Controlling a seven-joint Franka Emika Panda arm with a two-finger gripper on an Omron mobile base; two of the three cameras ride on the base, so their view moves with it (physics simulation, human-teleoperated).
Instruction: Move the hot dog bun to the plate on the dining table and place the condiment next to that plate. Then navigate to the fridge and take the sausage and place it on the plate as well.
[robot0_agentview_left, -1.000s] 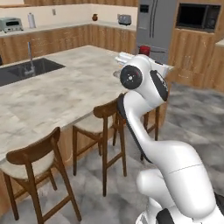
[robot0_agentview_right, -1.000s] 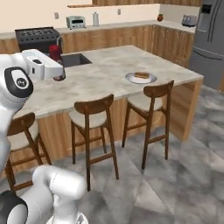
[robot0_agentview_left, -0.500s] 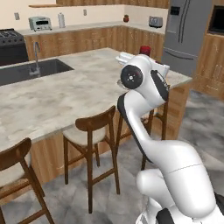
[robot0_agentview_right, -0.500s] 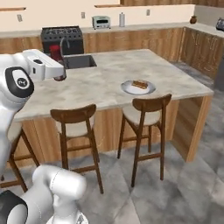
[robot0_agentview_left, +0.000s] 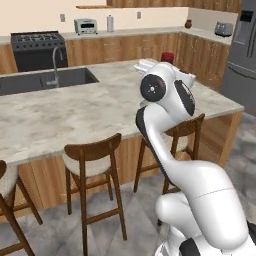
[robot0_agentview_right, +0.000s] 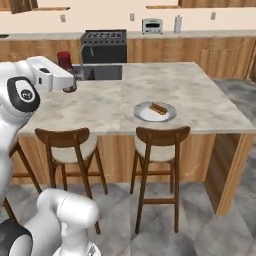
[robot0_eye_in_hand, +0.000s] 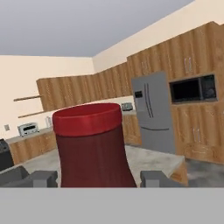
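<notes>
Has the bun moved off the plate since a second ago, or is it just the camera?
No. The hot dog bun still lies on the plate; the whole view shifted, so the base moved.

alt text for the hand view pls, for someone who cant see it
A dark red-brown condiment bottle with a red cap sits close up between the tool's two grey fingers. Behind it stand wooden kitchen cabinets, a grey fridge and a dark microwave.

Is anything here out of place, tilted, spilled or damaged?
Nothing stands out. The tan bun lies on the round pale plate on the marbled island. The gripper holds the dark red bottle with a red cap upright, and no spill shows.
</notes>
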